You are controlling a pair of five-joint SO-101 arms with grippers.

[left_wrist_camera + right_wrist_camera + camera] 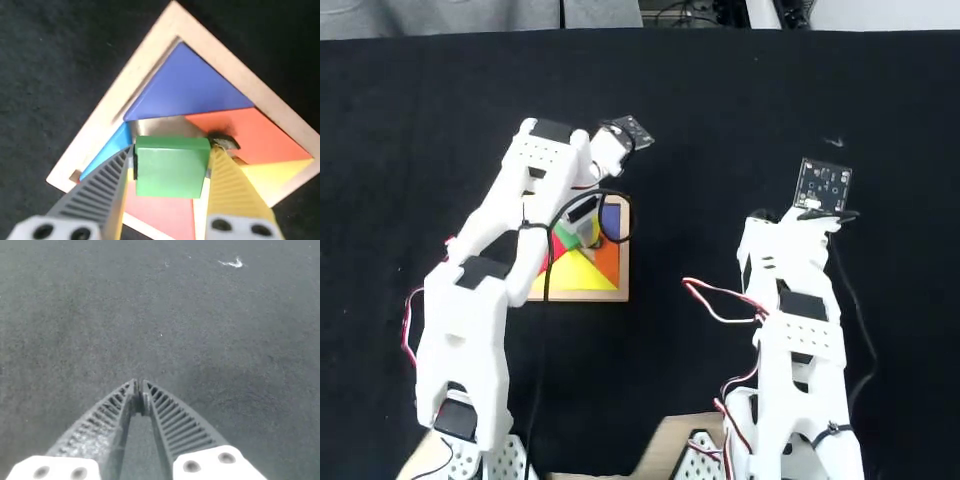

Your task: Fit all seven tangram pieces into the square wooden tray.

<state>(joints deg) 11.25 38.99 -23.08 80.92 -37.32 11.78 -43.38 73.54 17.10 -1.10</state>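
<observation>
The square wooden tray [150,55] [622,290] lies on the black table under the left arm. A dark blue triangle [187,85], an orange piece [255,132], a yellow piece [272,175], a light blue piece [112,145] and a red piece [160,212] sit inside it. My left gripper [172,160] [588,232] hovers over the tray's middle, shut on a green square piece [171,167] held above a bare patch of tray floor. My right gripper [139,390] is shut on nothing, above bare black cloth to the right of the tray.
Black cloth [720,120] covers the table all around the tray. A small white fleck [231,262] lies on the cloth beyond the right gripper. The right arm's camera board [823,185] sits well right of the tray.
</observation>
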